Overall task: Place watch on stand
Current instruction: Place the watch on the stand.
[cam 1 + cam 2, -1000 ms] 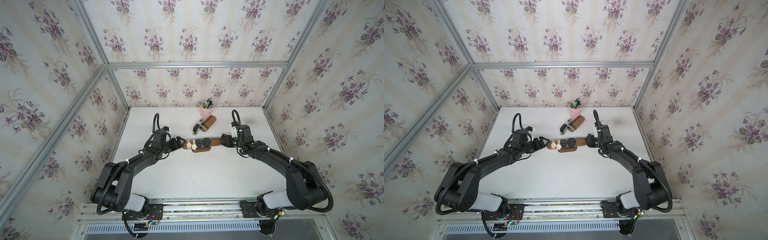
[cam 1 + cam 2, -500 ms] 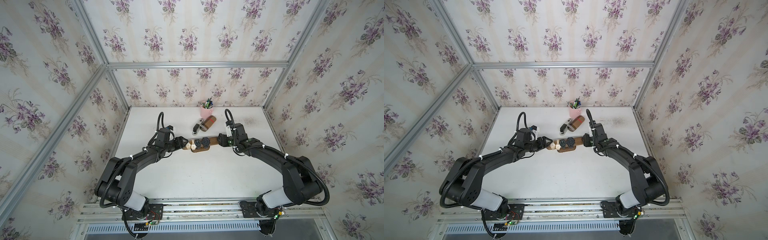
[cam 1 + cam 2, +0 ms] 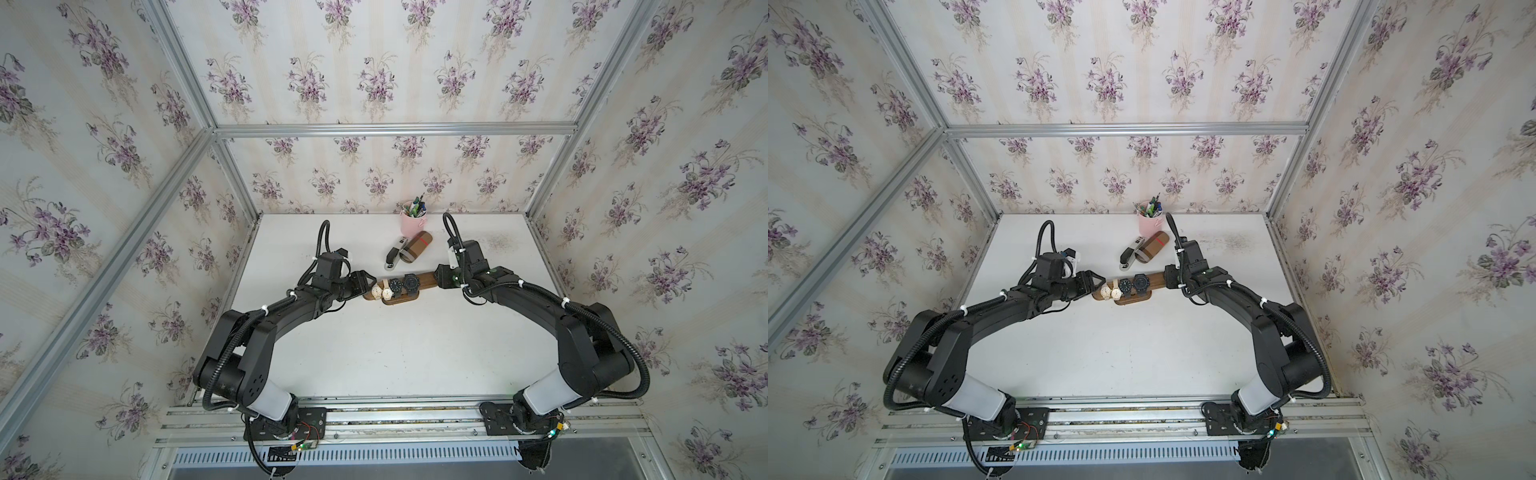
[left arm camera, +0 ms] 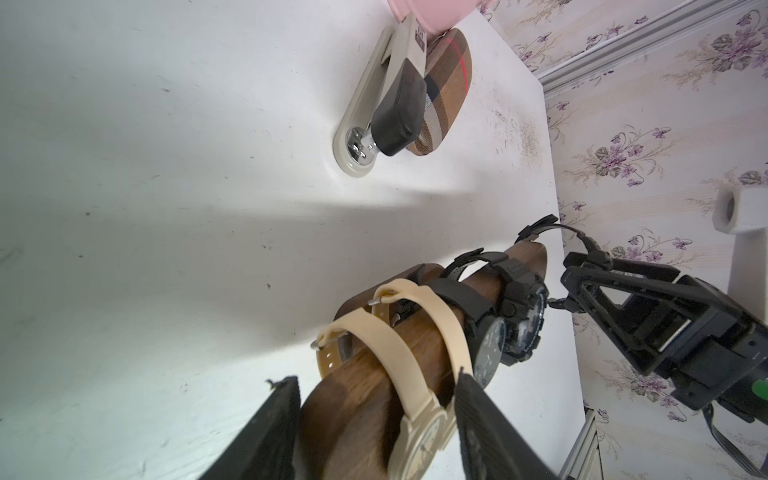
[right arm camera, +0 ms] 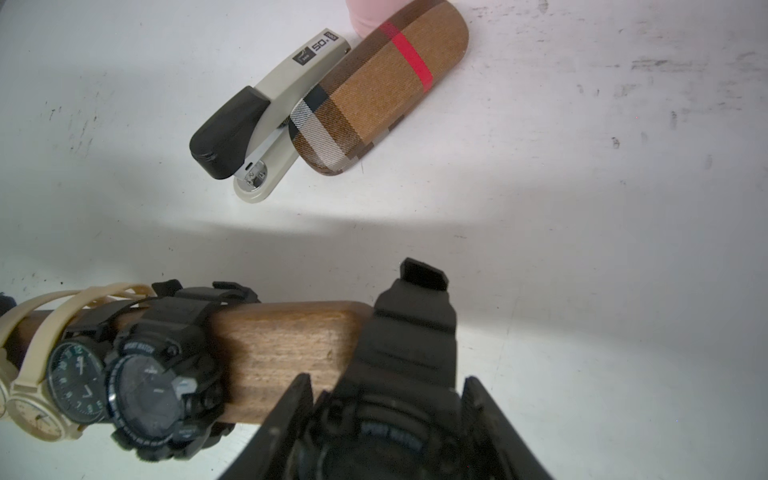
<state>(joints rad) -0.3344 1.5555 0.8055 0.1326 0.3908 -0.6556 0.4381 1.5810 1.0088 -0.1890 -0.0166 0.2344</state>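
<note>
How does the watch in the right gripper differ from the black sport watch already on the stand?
The held watch is clamped in the right gripper at the stand's free end. The sport watch is strapped round the stand, untouched. The held watch's face is partly hidden by the gripper, while the sport watch's dial shows fully. Whether the held watch's strap has started over the stand I cannot tell. Both are chunky and black, and look like the same model.

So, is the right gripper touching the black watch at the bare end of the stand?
Touching. In the right wrist view the black watch sits clamped between the two fingers of the right gripper.
</note>
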